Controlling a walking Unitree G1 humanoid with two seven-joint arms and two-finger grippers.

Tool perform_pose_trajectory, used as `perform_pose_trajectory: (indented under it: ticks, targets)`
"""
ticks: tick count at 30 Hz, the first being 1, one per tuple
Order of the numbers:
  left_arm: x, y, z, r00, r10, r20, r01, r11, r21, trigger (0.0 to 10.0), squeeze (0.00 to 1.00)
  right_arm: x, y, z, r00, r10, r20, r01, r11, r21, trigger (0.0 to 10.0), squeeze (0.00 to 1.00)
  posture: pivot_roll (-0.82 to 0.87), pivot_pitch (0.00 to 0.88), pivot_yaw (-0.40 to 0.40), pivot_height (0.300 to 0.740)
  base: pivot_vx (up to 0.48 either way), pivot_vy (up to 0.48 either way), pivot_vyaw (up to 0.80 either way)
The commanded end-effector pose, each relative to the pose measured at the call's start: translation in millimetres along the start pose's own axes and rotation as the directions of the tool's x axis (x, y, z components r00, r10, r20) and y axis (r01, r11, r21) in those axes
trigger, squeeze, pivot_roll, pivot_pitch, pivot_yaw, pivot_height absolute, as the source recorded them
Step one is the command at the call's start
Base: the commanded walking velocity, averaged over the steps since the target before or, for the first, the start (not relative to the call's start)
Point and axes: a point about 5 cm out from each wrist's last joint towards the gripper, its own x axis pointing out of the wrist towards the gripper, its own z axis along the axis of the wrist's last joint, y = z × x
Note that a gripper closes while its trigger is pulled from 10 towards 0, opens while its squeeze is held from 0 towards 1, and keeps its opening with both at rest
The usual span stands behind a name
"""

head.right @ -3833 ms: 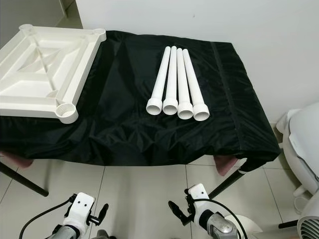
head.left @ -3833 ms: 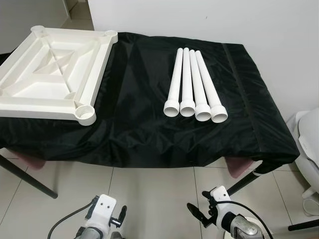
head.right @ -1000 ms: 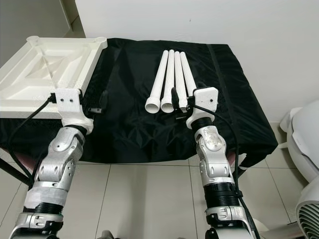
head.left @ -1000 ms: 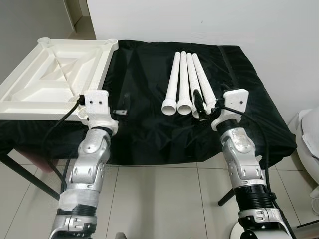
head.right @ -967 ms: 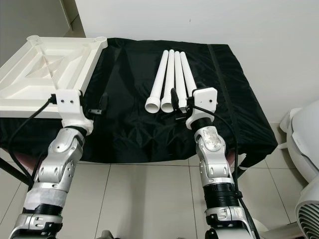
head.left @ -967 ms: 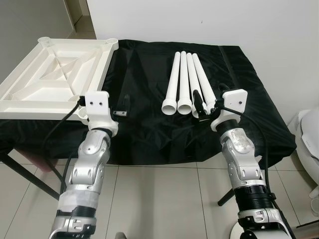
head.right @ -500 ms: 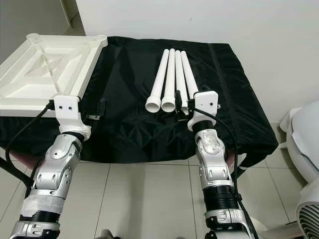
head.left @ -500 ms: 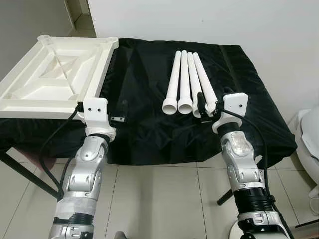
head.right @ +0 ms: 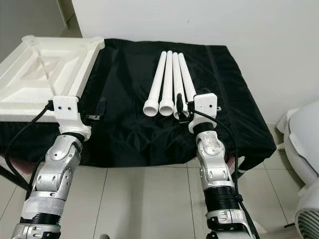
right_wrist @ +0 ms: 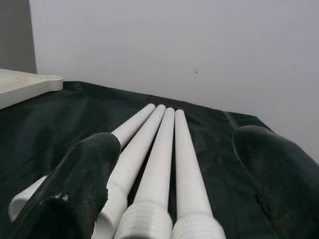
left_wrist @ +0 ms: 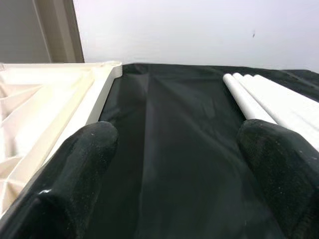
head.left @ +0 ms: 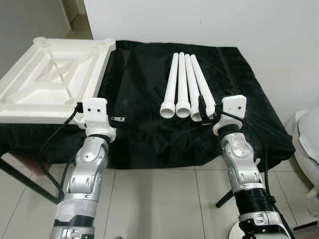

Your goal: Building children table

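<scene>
While splayed wide, right gripper [right_wrist: 169, 184] over 4 table legs [head.left: 187, 89]

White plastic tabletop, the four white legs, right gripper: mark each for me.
White plastic tabletop [head.left: 102, 67], left eye view, right rim.
Four white legs [head.left: 185, 79], left eye view, mid-shafts.
Right gripper [right_wrist: 172, 164], right wrist view, between its fingertips.

Your head views look down on the black-covered table [head.left: 149, 124]; both wrist views look low across it, sharing the white legs [right_wrist: 154, 164].
</scene>
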Motion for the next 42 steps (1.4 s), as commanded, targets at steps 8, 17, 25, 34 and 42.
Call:
perform_pose_trajectory:
  ticks: [8, 17, 25, 34, 42]
  targets:
    - [-2.1, 4.0, -1, 1.000, 0.013, 0.001, -0.013, 1.000, 0.008, 10.0, 0.00, 0.6, -0.3, -3, 1.000, 0.004, -0.003, -0.004, 1.000, -0.023, 10.0, 0.00, -0.05, 0.047, 0.015, 0.740, 0.326, 0.000, 0.00]
    - [-3.2, 3.7, -1, 1.000, 0.010, -0.002, -0.010, 1.000, 0.009, 10.0, 0.00, -1.3, 2.4, -5, 1.000, 0.010, -0.004, -0.011, 0.999, -0.039, 10.0, 0.00, -0.06, 0.045, 0.016, 0.740, 0.327, 0.000, 0.00]
    - [-1.9, -7.0, -8, 0.998, 0.029, -0.059, -0.031, 0.999, -0.026, 10.0, 0.00, -3.7, -4.2, -11, 0.998, -0.037, -0.056, 0.038, 0.999, 0.012, 10.0, 0.00, -0.06, 0.056, 0.012, 0.740, 0.041, 0.000, 0.00]
    - [-0.4, -35.7, -7, 0.991, -0.106, -0.084, 0.101, 0.993, -0.065, 10.0, 0.00, -8.3, -19.6, -15, 0.992, -0.089, -0.094, 0.091, 0.996, 0.018, 10.0, 0.00, -0.10, 0.076, 0.018, 0.740, 0.000, 0.000, 0.00]
    - [-3.2, -64.0, 2, 0.944, -0.325, -0.056, 0.323, 0.945, -0.045, 10.0, 0.00, -25.5, -27.6, -25, 0.983, -0.094, -0.157, 0.101, 0.994, 0.038, 10.0, 0.00, -0.12, 0.092, 0.034, 0.740, 0.000, 0.000, 0.00]
